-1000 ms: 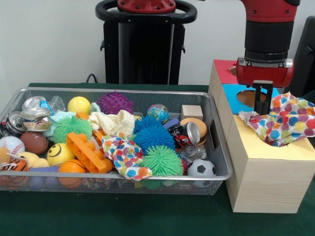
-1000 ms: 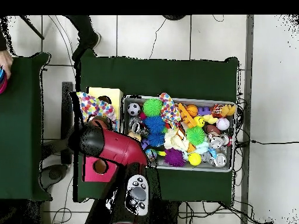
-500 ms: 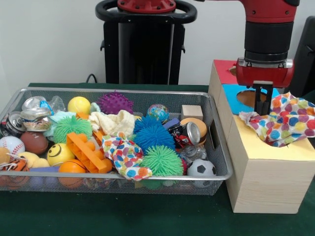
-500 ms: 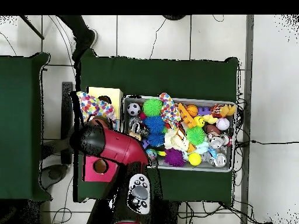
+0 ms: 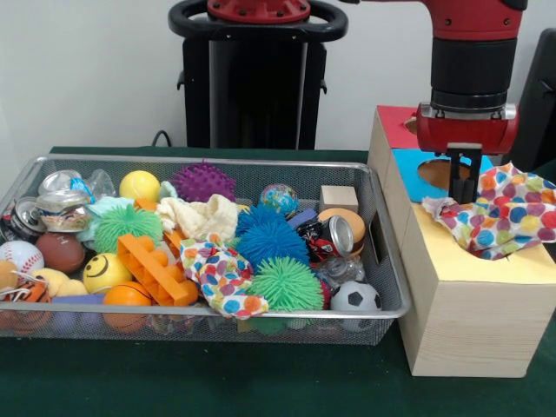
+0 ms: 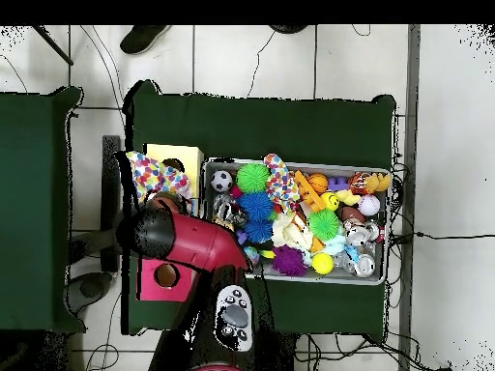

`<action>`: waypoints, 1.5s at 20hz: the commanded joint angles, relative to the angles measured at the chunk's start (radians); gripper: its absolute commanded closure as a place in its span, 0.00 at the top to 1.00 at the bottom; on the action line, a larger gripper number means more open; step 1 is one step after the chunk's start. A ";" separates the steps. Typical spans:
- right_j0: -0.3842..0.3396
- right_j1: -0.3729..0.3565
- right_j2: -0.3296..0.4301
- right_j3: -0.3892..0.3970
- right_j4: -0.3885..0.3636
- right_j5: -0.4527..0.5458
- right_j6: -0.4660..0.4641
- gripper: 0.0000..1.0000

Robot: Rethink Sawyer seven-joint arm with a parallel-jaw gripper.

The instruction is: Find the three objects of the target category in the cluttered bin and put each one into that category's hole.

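In the wire bin [image 5: 217, 309], a soccer ball [image 5: 355, 297] sat at the front right corner and a baseball [image 5: 19, 255] at the left edge. A purple spiky ball [image 5: 202, 182] lay along the back edge, and a wooden cube [image 5: 338, 197] near the back right corner. A person's shoe [image 6: 146, 37] stood on the floor.

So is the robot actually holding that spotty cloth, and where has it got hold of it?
It seems so: the gripper is shut on the cloth at its upper left edge, over the box. The rest of the cloth lies draped on the box top.

Bin [image 5: 217, 308] left of box [image 5: 473, 321], cloth [image 5: 499, 213] on box
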 commanded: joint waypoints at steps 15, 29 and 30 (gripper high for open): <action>0.054 0.091 0.043 -0.101 0.004 -0.118 0.232 0.00; 0.114 0.098 -0.093 -0.224 -0.007 0.073 0.193 0.00; 0.106 0.100 -0.080 -0.222 -0.005 0.062 0.192 0.00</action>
